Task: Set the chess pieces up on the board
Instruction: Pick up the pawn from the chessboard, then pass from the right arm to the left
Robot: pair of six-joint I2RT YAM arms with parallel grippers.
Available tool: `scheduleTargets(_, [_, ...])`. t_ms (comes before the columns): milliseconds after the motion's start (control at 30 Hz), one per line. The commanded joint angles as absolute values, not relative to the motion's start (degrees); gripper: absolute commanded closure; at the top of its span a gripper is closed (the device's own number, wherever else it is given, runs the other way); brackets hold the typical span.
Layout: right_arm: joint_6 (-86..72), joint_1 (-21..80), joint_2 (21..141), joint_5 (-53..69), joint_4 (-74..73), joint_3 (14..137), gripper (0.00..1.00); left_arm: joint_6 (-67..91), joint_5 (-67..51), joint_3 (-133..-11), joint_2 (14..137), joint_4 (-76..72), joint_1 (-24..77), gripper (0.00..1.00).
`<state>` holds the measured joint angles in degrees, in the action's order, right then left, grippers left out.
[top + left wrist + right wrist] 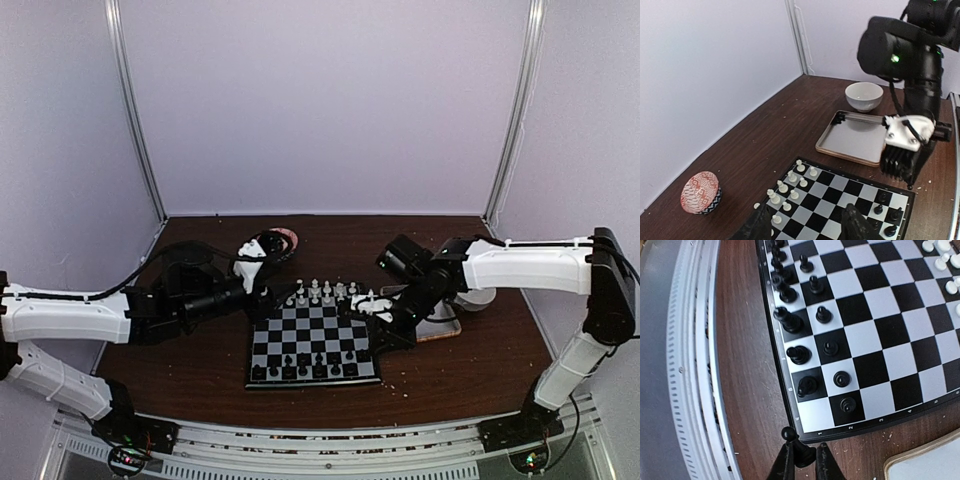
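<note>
Right wrist: right gripper (804,451) pinches black piece (788,434) beside board (871,368).

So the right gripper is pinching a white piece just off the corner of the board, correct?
Not white. The right wrist view shows the right gripper pinching a black piece just off the corner of the board.
</note>
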<state>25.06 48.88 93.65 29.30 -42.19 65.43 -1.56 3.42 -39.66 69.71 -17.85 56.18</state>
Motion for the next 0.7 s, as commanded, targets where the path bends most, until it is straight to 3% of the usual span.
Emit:
scheduleTargets(0, [22.09, 45.01, 91.93, 43.69, -42.87, 70.07, 0.86, -2.76, -7.04, -40.40, 72.44, -27.21, 56.05, 0.51])
scheduleTargets(267, [20.16, 43.02, 93.59, 54.96, -45.29, 75.06, 0.86, -9.75, -18.29, -48.32, 80.05, -20.03, 58.06, 0.59])
scheduleTargets(667, [19.51, 43.01, 93.84, 60.91, -45.94, 75.24, 0.85, -23.06, -13.60, -54.59, 84.59, -8.13, 64.03, 0.60])
